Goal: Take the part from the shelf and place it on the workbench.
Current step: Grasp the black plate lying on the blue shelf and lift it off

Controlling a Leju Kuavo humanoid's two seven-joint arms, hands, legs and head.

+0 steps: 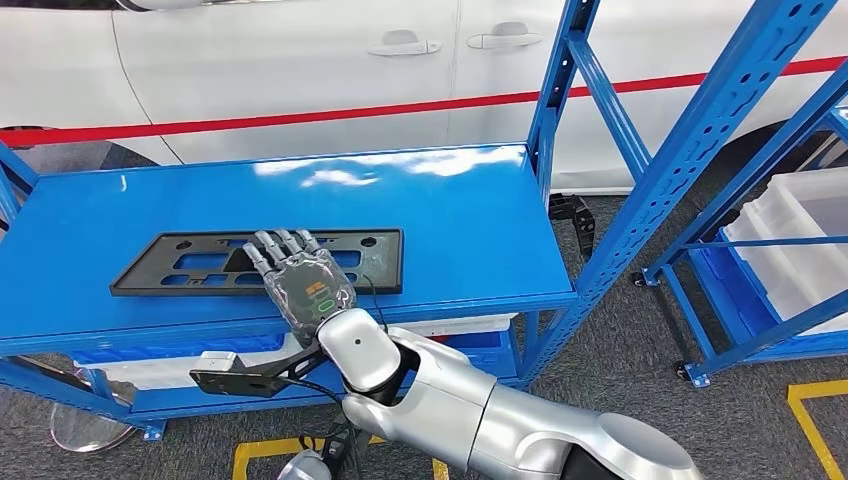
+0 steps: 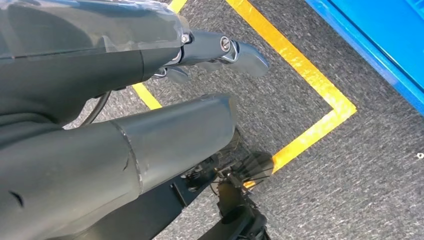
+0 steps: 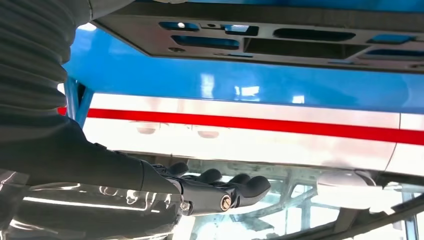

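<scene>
1. The black part (image 1: 255, 262), a long flat plastic frame with slotted cut-outs, lies flat on the blue shelf top (image 1: 450, 220), lengthways along the front edge and left of the middle.
2. The right hand (image 1: 298, 275) reaches in over the front edge, palm down, fingers straight, side by side and pointing toward the back. It lies over the part's middle section.
3. In the right wrist view the fingers (image 3: 250, 186) are stretched out and hold nothing. Whether they press on the part or hang just above it cannot be told.
4. The part (image 3: 260, 42) in that view lies on the glossy blue surface (image 3: 225, 82).
5. The left hand (image 2: 220, 52) hangs low over grey carpet (image 2: 350, 175) marked with yellow tape (image 2: 310, 75). Its fingers hold nothing; how far they are spread cannot be told.
6. Behind the shelf stands a white car (image 1: 300, 60) with a red stripe (image 1: 400, 108) along its doors.
7. To the right, beyond a slanted blue strut (image 1: 690, 150), white bins (image 1: 800, 240) sit on a second blue rack.
</scene>
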